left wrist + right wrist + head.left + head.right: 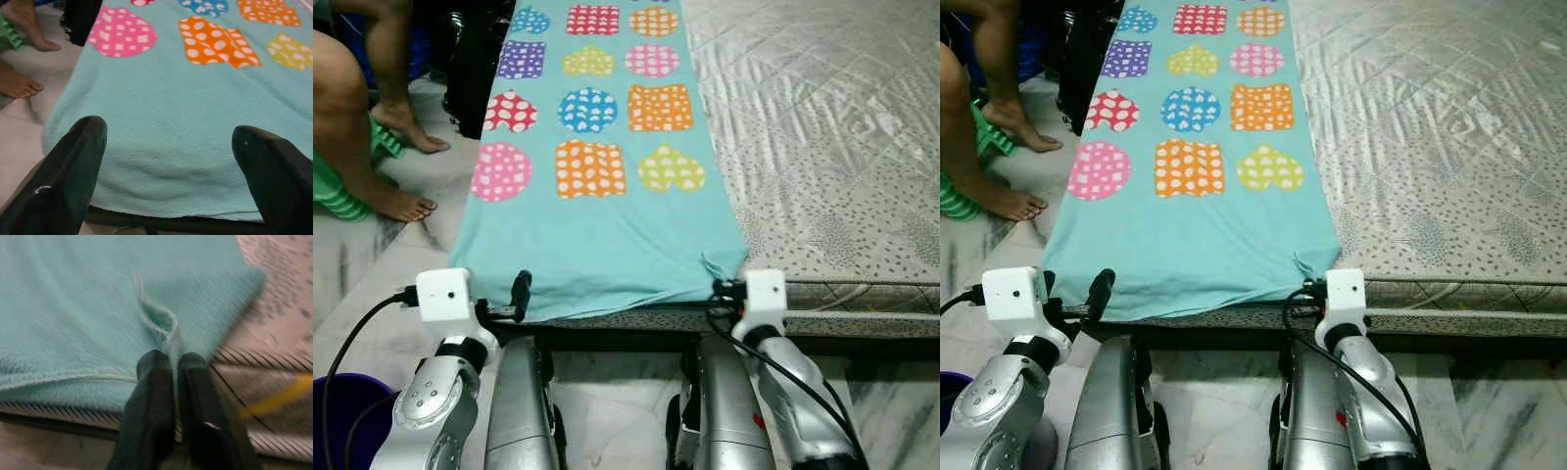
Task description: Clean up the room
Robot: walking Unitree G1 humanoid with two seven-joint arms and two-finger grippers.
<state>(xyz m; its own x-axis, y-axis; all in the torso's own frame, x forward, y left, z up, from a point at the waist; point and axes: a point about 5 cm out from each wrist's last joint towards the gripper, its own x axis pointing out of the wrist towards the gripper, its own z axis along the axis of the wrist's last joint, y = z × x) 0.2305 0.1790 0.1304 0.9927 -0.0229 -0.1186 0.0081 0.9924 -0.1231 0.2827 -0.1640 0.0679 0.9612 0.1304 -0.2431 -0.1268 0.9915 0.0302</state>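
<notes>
Our right tool is clamped on the near right corner of the blanket, a thin ridge of the fabric pinched between its closed fingers, right at the bed's front edge. We judge the corner is held so the blanket can be lifted or folded. Our left tool has its fingers spread wide apart, aimed at the near left corner but, as far as we can tell, not touching it, likely lining up to take the matching corner.

The blanket lies flat along the left side of the bed, its near hem hanging just over the mattress edge. It is soft teal fleece printed with dotted hearts, circles and squares in pink, orange, blue, yellow and purple. A person's bare feet rest on the floor to the left
</notes>
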